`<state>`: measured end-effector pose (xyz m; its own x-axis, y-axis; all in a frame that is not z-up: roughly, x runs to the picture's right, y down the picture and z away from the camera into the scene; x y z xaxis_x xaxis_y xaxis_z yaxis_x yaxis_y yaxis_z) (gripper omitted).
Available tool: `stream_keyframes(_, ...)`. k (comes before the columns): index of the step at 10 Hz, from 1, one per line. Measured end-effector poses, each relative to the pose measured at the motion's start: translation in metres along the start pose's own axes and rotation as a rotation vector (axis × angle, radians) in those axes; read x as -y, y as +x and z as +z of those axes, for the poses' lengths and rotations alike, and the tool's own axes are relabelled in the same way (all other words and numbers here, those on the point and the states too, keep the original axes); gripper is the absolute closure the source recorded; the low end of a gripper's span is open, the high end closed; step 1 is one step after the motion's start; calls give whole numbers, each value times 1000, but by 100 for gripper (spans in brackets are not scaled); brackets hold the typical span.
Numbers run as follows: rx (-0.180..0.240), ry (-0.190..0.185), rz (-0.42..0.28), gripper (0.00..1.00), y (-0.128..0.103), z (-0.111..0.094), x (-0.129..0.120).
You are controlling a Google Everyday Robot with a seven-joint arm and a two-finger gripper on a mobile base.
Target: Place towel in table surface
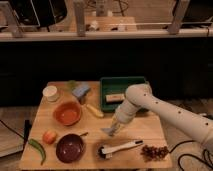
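Observation:
A blue-grey folded cloth (81,90), which looks like the towel, lies at the back of the wooden table (142,129), left of the green tray (122,85). My gripper (111,131) hangs low over the middle of the table, right of the orange bowl (67,113) and above the white brush (118,148). It is well to the front right of the cloth. A small greyish shape shows at the gripper's tip; I cannot tell whether it is something held.
The tray holds a tan block (114,98). Also on the table are a white cup (50,93), a yellow fruit (95,110), a peach (49,136), a green pepper (37,150), a dark bowl (70,147) and grapes (154,151).

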<state>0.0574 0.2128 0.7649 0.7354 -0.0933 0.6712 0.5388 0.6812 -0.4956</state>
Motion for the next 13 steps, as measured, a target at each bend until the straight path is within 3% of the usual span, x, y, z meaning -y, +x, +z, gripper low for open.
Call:
stream_keyframes(3, 24, -15, 2, 96, 3, 5, 7)
stream_keyframes(6, 37, -25, 19, 66, 8, 7, 13)
stream_keyframes(10, 24, -24, 49, 28, 17, 10, 17)
stream_keyframes(11, 23, -20, 58, 21, 20, 10, 19)
stream_keyframes(13, 24, -19, 69, 20, 23, 11, 19)
